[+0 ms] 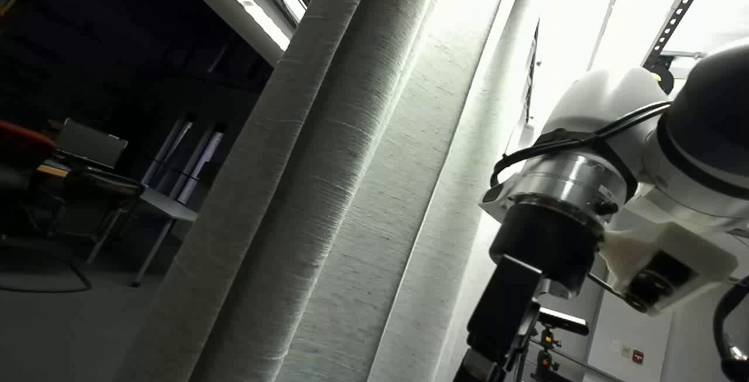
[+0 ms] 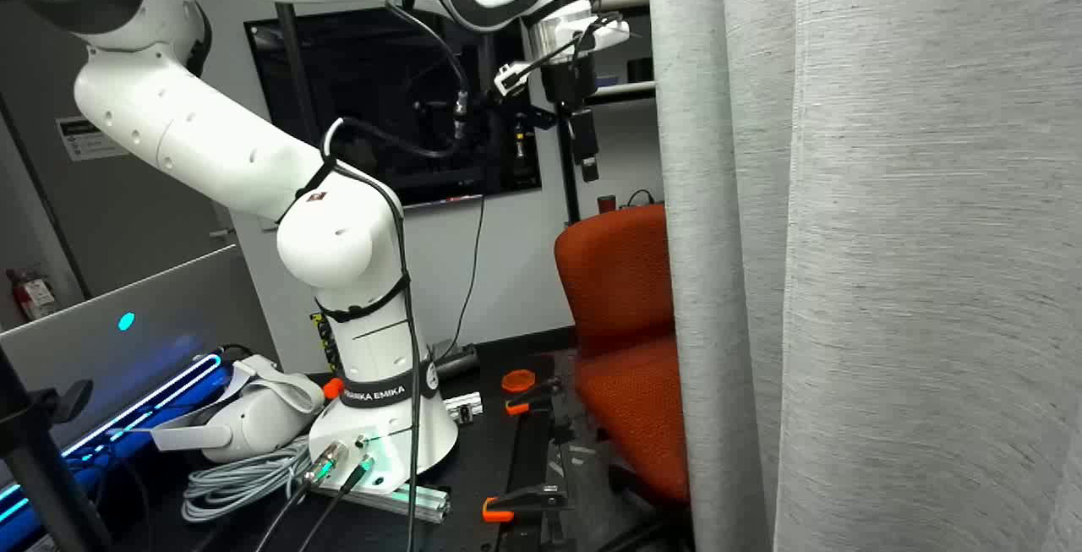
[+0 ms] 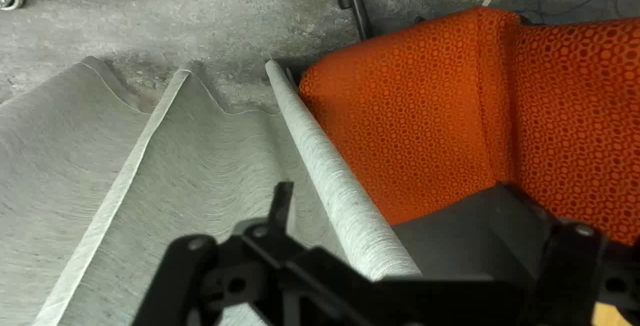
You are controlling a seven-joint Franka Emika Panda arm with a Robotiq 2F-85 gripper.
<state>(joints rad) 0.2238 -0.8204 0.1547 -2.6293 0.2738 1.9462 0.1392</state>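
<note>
Curtain [image 2: 896, 248], grey, count one: fills the right of the frame in an exterior view, long axis upright, running off top and bottom. Its folds [image 1: 363, 183], in an exterior view, slant from top centre to lower left. In my wrist view it takes the left half, hem toward the top; one pale edge [image 3: 342, 181] points from upper centre down to lower right of centre.

Hand [image 3: 394, 187], count one: bottom of my wrist view, two fingers [image 3: 282, 201] spread wide, the edge passing between them in that picture. Whether they touch it, I cannot tell.

Chair [image 3: 400, 131], orange, count one: right half of the wrist view, just beside the edge.

Counter [image 2: 478, 450], black, count one: lower left in an exterior view. On it: one arm [image 2: 228, 155], one headset [image 2: 266, 417], one cable coil [image 2: 241, 484], two clamps [image 2: 528, 500].

Laptop [image 2: 177, 307], count one: left of that frame.
</note>
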